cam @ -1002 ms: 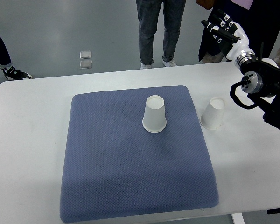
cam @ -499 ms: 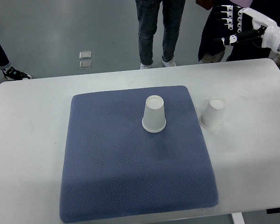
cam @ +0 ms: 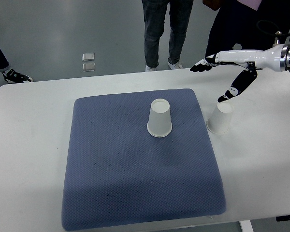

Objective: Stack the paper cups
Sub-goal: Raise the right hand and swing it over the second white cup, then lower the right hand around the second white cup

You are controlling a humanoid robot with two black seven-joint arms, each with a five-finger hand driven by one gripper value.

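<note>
Two white paper cups stand upside down, rims flat, which keeps them steady and lets one drop over the other. One cup (cam: pixel 160 118) sits near the middle of the frame on the blue mat (cam: pixel 111 183), toward the mat's upper right part. The second cup (cam: pixel 220 117) stands just right of the mat's edge on the bare white counter (cam: pixel 34 145), near the first but clearly apart from it.

The right robot hand (cam: pixel 227 77) enters from the upper right of the frame, its white arm stretched leftward above the counter's far edge. It is spread wide: long fingers (cam: pixel 200 66) reach left and slightly down, while the thumb (cam: pixel 232 92) hangs down toward the top of the off-mat cup, its tip just above or perhaps grazing the cup's upturned base. It grips nothing. That open posture, poised over the cup, suggests preparation to close around it from above so it can be lifted and set over the mat cup. No stacking is done yet.

The left robot hand is out of the frame. People's legs (cam: pixel 164 29) stand beyond the counter at the top.
</note>
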